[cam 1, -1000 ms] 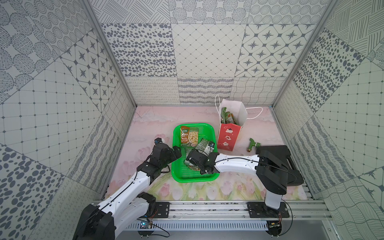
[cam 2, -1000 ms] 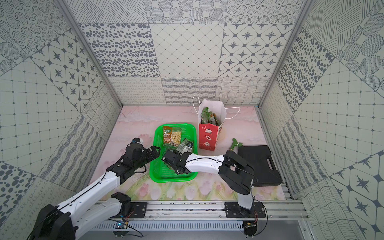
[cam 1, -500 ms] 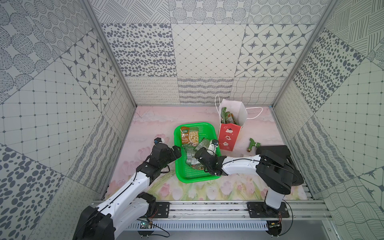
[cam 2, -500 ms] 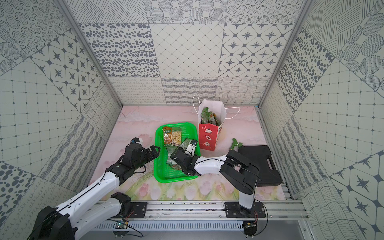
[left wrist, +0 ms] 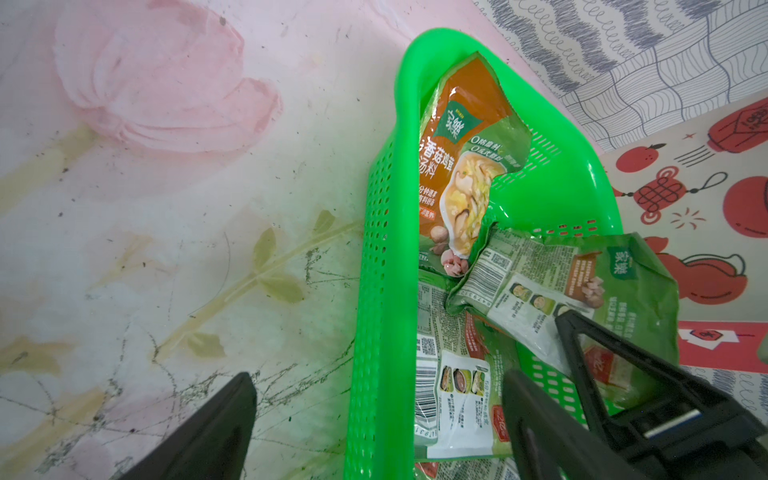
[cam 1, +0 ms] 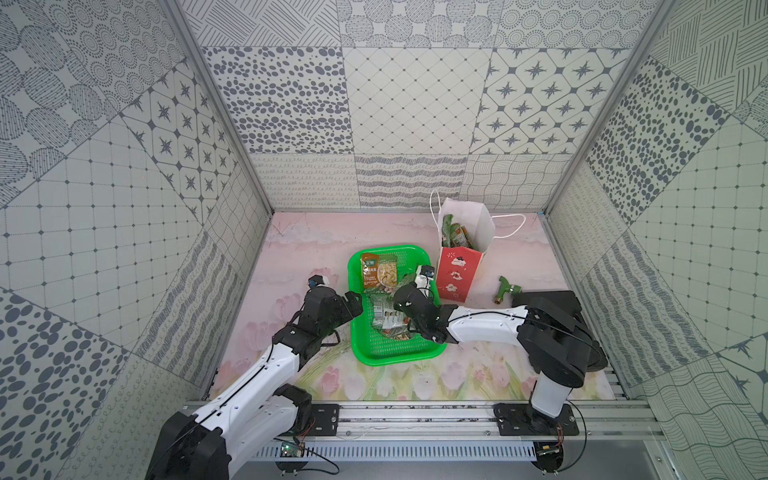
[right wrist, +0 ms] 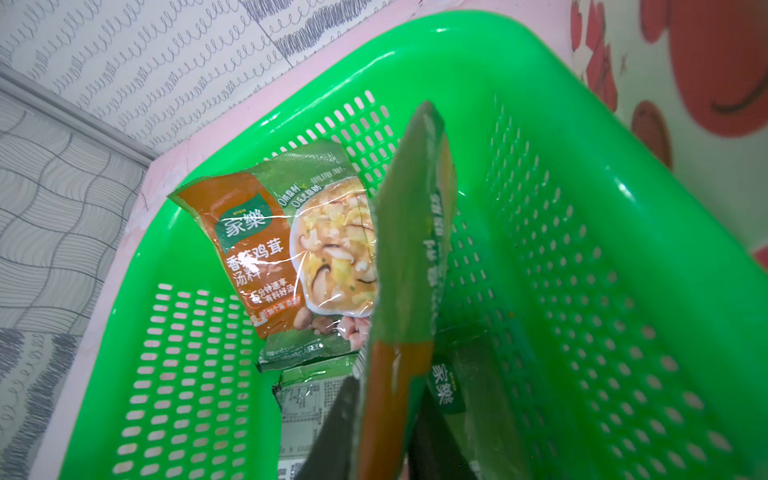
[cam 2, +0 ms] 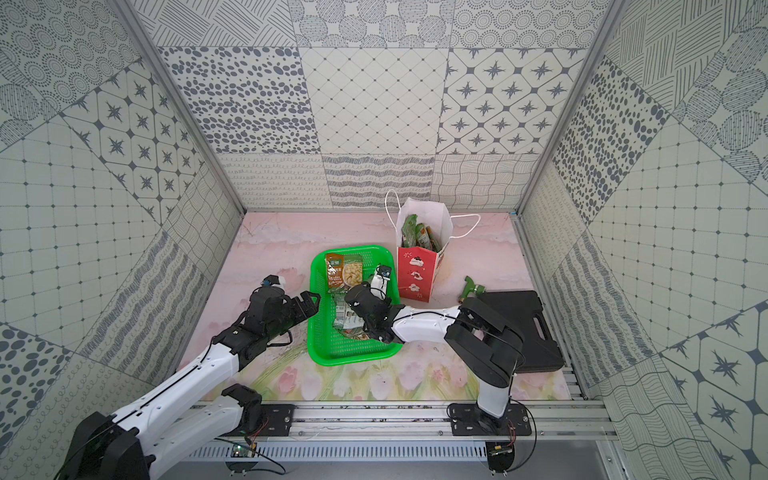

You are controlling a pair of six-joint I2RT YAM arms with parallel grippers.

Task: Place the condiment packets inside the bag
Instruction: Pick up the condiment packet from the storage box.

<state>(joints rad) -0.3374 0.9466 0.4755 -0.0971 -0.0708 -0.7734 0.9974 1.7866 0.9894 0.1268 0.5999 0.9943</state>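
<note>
right gripper (right wrist: 386,432) is clamping one condiment packet (right wrist: 411,249) edge-up over the green basket (cam 1: 399,359), mid-frame in both top views. left gripper (left wrist: 380,376) is hanging wide apart, one finger either side of the basket's left rim. More packets (cam 1: 380,270) are lying in the basket; several are standing in the red bag (cam 1: 457,274) just upper right of it.

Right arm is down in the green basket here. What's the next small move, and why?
Probably lift the right gripper straight up. Its jaws are shut on a condiment packet held edge-on inside the green basket, with other packets lying beneath. The bag stands upright beside the basket, its mouth above the rim, so the packet likely needs height first.
</note>
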